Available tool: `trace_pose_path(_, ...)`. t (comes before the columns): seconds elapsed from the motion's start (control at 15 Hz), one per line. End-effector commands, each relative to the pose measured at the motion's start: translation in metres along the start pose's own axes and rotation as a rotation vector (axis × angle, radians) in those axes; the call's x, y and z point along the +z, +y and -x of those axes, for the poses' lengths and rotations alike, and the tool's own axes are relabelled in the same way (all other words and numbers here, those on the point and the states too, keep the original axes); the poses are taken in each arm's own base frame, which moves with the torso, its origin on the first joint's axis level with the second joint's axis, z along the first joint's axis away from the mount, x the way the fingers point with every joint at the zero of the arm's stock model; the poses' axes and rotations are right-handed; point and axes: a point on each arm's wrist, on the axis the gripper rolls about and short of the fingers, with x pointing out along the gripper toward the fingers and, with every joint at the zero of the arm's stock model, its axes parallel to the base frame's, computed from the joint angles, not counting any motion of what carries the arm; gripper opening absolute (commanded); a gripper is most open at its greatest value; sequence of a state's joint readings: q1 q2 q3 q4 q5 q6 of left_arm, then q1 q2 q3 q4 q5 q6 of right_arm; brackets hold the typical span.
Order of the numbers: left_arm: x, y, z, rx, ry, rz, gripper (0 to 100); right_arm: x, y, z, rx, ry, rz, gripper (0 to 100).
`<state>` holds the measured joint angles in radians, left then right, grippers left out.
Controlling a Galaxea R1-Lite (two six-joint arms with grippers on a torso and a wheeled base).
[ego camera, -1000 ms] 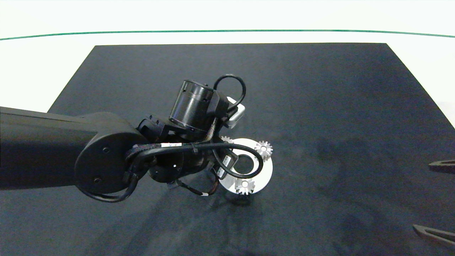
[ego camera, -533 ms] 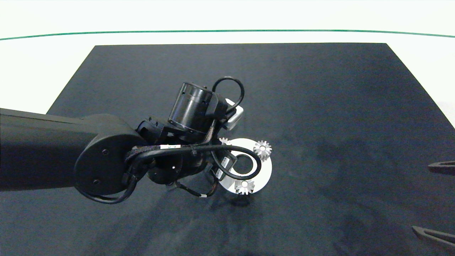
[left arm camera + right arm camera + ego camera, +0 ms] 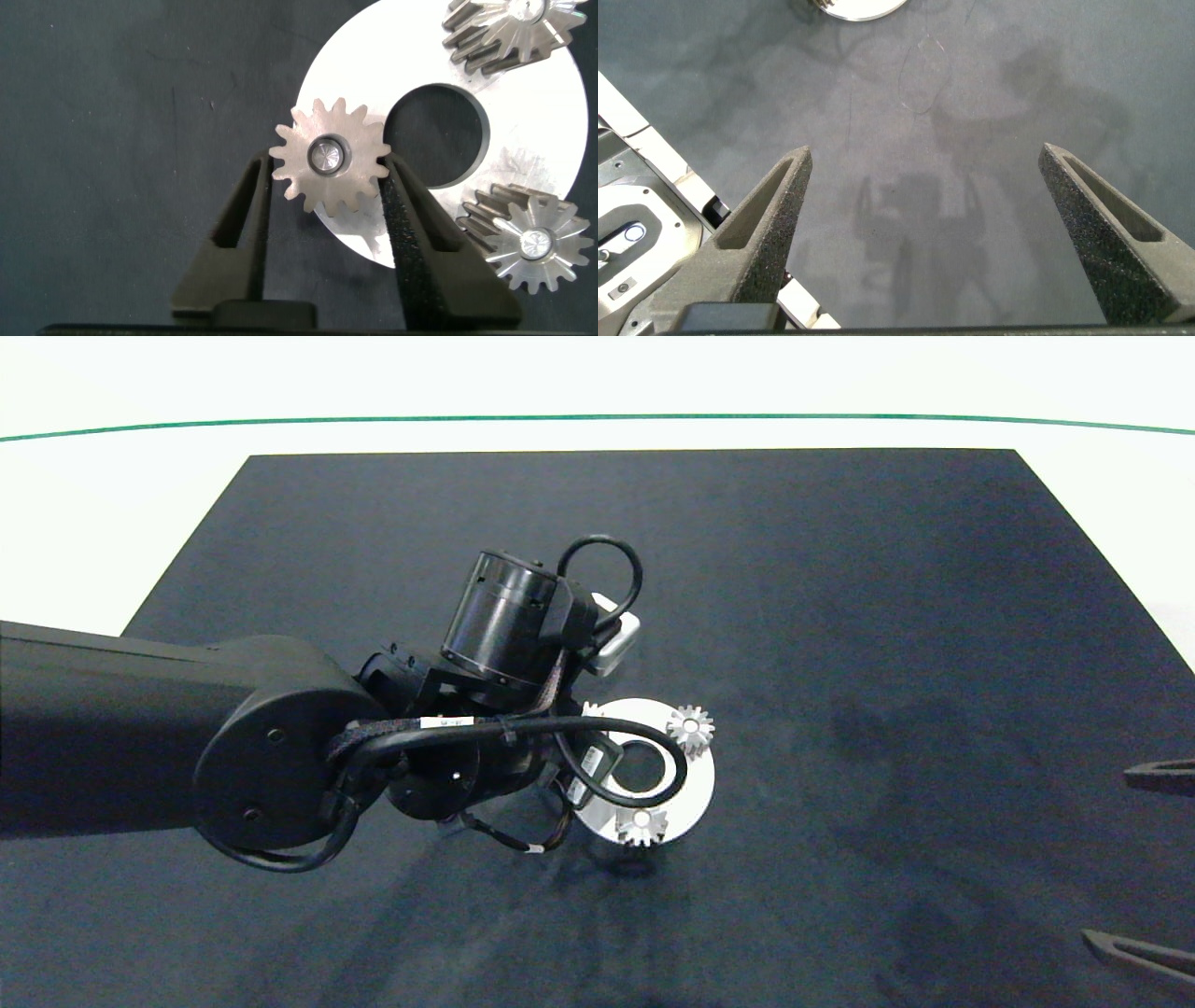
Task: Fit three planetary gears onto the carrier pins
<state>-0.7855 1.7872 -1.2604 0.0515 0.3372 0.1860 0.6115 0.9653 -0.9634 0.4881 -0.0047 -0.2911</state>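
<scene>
The white carrier disc [image 3: 696,786] lies mid-mat, partly under my left wrist. Two planetary gears [image 3: 691,728] [image 3: 642,825] sit on its carrier pins. In the left wrist view, the third gear [image 3: 329,154] rests at the disc's [image 3: 551,140] rim with a pin end [image 3: 327,155] showing in its bore. My left gripper [image 3: 325,170] is shut on it, one finger touching the teeth on each side. The other two gears [image 3: 509,23] [image 3: 528,243] show beside it. My right gripper [image 3: 1148,863] is parked open at the mat's right edge.
A dark mat [image 3: 840,569] covers the white table [image 3: 112,523], with a green line [image 3: 597,417] across the far side. My left arm [image 3: 140,737] reaches in low over the mat's left half. The disc's edge [image 3: 859,7] shows far from the right gripper [image 3: 926,151].
My left wrist has hardly moved, and the third gear is still mostly hidden beneath it in the head view. The right arm has stayed still.
</scene>
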Motion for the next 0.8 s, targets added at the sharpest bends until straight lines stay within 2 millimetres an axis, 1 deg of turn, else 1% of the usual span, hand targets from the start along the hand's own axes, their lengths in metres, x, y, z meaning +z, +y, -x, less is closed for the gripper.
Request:
trace_pose_path(0.07,0.0,-0.001,0.0,-0.001,0.001,-0.005,100,0.0,0.0,0.0,0.0,0.003,0.001,100)
trace_pose_path(0.2,0.0,-0.001,0.001,-0.001,-0.001,-0.004,100,0.0,0.0,0.0,0.001,0.001,0.002,100)
trace_pose_path(0.27,0.001,0.001,0.005,0.001,-0.009,-0.003,100,0.0,0.0,0.001,-0.001,0.0,0.001,100)
trace_pose_path(0.4,0.008,0.011,0.022,0.016,-0.05,-0.008,100,0.0,0.0,0.002,-0.003,-0.008,0.001,100)
trace_pose_path(0.47,0.008,0.021,0.032,0.035,-0.059,-0.025,100,0.0,0.0,0.003,-0.004,-0.012,0.001,100)
trace_pose_path(0.53,0.007,0.034,0.044,0.059,-0.057,-0.016,100,0.001,0.0,0.005,-0.008,-0.019,0.001,100)
trace_pose_path(0.6,0.004,0.043,0.057,0.071,-0.037,-0.011,100,0.001,-0.001,0.007,-0.011,-0.025,0.001,100)
trace_pose_path(0.73,-0.019,0.067,0.104,0.12,-0.006,0.026,100,0.002,-0.001,0.013,-0.019,-0.046,0.0,100)
trace_pose_path(0.8,-0.033,0.079,0.132,0.162,-0.031,0.056,100,0.002,-0.002,0.014,-0.028,-0.051,-0.002,100)
